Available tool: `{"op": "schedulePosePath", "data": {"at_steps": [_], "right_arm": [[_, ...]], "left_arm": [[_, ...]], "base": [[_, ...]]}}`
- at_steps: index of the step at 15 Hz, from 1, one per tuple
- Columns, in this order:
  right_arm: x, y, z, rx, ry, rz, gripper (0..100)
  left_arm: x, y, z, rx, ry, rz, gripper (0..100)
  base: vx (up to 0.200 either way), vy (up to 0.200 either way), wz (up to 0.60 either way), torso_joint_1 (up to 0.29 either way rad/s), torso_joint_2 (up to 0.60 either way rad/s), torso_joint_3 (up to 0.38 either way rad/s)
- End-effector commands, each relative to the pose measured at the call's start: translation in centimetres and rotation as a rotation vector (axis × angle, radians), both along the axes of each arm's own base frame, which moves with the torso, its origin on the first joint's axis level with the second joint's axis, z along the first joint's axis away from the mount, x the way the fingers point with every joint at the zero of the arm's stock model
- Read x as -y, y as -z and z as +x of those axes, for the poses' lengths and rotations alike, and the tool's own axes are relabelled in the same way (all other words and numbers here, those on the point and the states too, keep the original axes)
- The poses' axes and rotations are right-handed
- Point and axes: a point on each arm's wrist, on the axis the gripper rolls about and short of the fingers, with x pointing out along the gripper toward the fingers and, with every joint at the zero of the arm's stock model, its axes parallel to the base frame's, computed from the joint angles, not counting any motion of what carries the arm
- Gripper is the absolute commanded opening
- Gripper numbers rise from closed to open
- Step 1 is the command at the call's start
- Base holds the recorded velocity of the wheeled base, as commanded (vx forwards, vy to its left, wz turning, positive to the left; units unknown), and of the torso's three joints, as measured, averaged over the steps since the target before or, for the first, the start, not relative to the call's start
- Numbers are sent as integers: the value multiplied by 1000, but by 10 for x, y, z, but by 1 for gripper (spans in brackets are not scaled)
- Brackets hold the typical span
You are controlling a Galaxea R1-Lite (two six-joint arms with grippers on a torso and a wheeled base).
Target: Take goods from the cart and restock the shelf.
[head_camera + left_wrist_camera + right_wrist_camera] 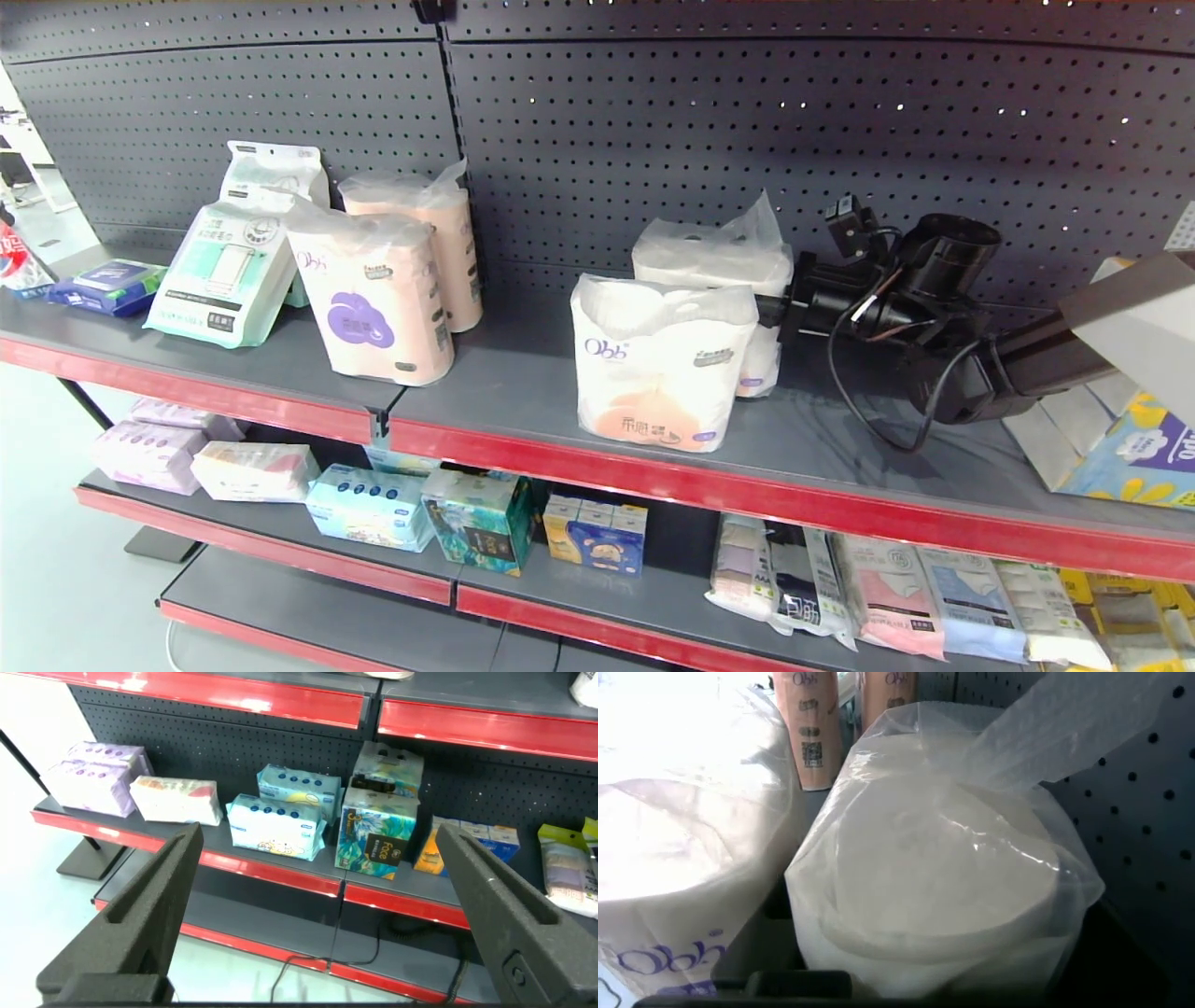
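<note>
Two white toilet-paper packs stand on the upper shelf, one in front and one behind it near the pegboard. My right gripper reaches in from the right and sits against the rear pack's side, partly hidden by the front pack. In the right wrist view the rear pack is very close, with the front pack beside it. My left gripper hangs open with nothing in it, facing the lower shelf.
Pink roll packs and a green wipes pack stand further left on the upper shelf. Tissue boxes lie at its right end. The lower shelf holds tissue packs and a teal box.
</note>
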Motion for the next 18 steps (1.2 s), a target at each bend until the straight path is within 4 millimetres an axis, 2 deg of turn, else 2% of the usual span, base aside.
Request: {"op": "schedulePosePath", "data": {"at_steps": [1, 12, 18], "right_arm": [[-3, 0, -1, 6, -2, -2, 0], [6, 3, 0, -14, 65, -1, 0], [0, 3, -3, -16, 24, -5, 0]], "left_arm": [[0, 0, 0, -2, 0, 0, 100], [0, 0, 0, -2, 0, 0, 100], [0, 0, 0, -2, 0, 0, 100]], "base": [[0, 0, 0, 0, 0, 0], [0, 0, 0, 0, 0, 0], [0, 0, 0, 0, 0, 0]]}}
